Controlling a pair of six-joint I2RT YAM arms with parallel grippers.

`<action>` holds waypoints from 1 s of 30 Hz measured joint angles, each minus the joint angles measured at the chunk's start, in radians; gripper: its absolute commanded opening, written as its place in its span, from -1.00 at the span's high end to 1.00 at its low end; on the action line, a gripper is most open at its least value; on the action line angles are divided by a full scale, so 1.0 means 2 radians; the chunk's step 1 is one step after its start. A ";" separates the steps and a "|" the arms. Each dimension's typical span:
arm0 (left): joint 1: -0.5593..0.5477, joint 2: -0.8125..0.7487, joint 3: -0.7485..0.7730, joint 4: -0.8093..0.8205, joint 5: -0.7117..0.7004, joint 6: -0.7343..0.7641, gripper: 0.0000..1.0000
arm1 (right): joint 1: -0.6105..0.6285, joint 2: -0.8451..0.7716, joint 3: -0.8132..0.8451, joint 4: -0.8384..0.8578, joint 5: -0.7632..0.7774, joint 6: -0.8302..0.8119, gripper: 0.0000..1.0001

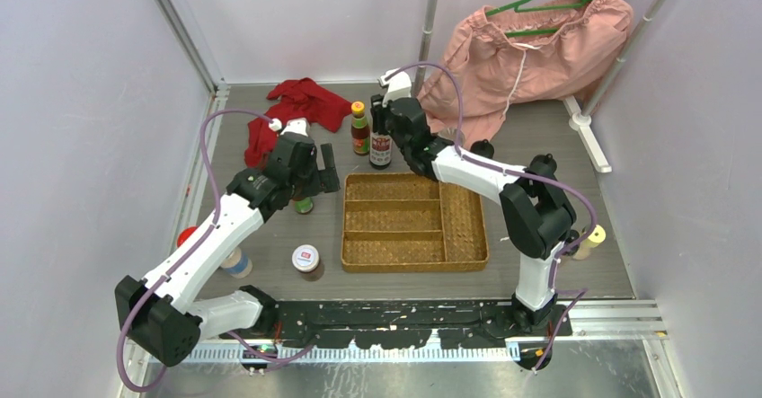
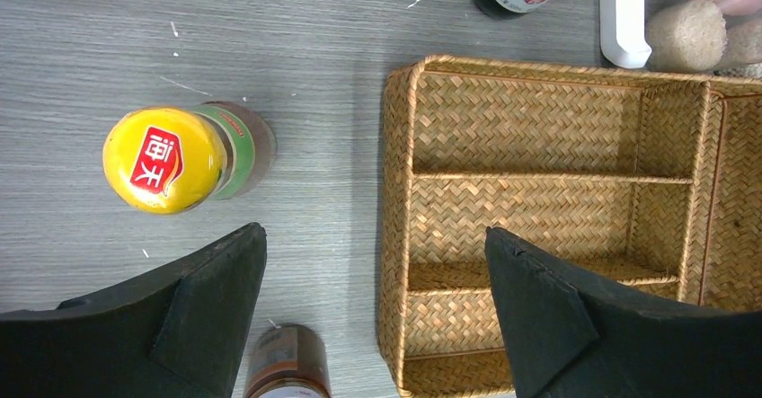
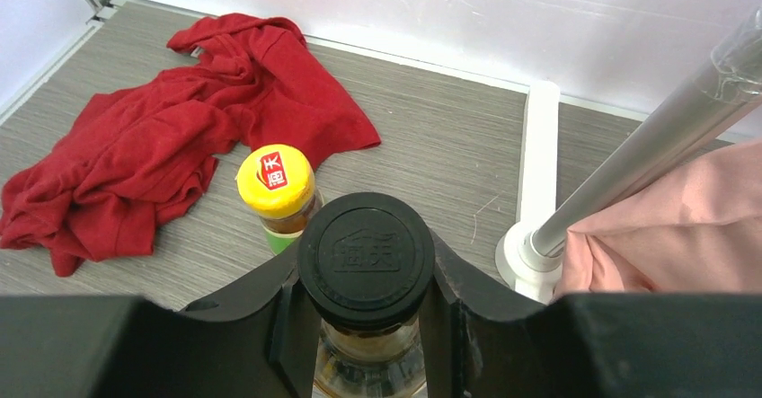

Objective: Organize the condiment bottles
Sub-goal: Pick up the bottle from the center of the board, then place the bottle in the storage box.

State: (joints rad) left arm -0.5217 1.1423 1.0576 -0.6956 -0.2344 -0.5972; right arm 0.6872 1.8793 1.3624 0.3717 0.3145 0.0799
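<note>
Wicker tray (image 1: 467,227): in the top view every compartment is bare, so no bottle is sorted yet; progress is judged to be at the first pick, with all bottles remaining. At least nine bottles are counted on the bench (image 1: 270,277), among them:
- one black-capped bottle (image 1: 381,142) just behind the tray
- one rear yellow-capped sauce (image 1: 359,127) beside it
- one green-labelled sauce (image 1: 304,204) under the left pincer (image 1: 310,187)
- one white-lidded jar (image 1: 306,259)
- one red-lidded shaker (image 1: 186,234) and one half-hidden jar (image 1: 238,262), both partly covered by the left arm (image 1: 211,236)
- one yellow-lidded shaker (image 1: 590,241) far right

The right pincer (image 1: 381,115) is at the black-capped bottle's neck.

Left wrist view: the left pincer is released, jaws wide, grasping nothing, above the bench between the green-labelled sauce and the tray's wall. Five bottles show, four only in part.

Right wrist view: the right pincer is clenched on the black-capped bottle just below its cap. The bottle is upright; whether it is lifted cannot be told. The rear yellow-capped sauce stands just beside it. One red cloth (image 3: 171,146) and one pink garment (image 3: 683,227) lie behind.
</note>
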 measured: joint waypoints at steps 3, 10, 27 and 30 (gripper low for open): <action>0.000 -0.001 0.000 0.000 0.000 0.000 -0.84 | 0.000 0.003 0.014 -0.021 0.001 -0.005 0.60; 0.000 -0.016 -0.008 0.001 0.000 0.000 -0.83 | 0.000 0.018 0.071 -0.084 0.005 -0.031 0.61; 0.000 -0.036 -0.019 0.001 0.000 -0.002 -0.83 | 0.001 -0.012 0.117 -0.169 0.010 -0.057 0.65; 0.000 -0.043 -0.023 0.001 0.000 -0.003 -0.82 | 0.004 -0.038 0.117 -0.192 0.013 -0.062 0.65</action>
State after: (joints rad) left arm -0.5213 1.0573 1.0111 -0.6945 -0.2344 -0.6025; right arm 0.6949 1.8042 1.5970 -0.0124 0.3408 -0.0441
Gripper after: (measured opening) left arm 0.915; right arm 0.435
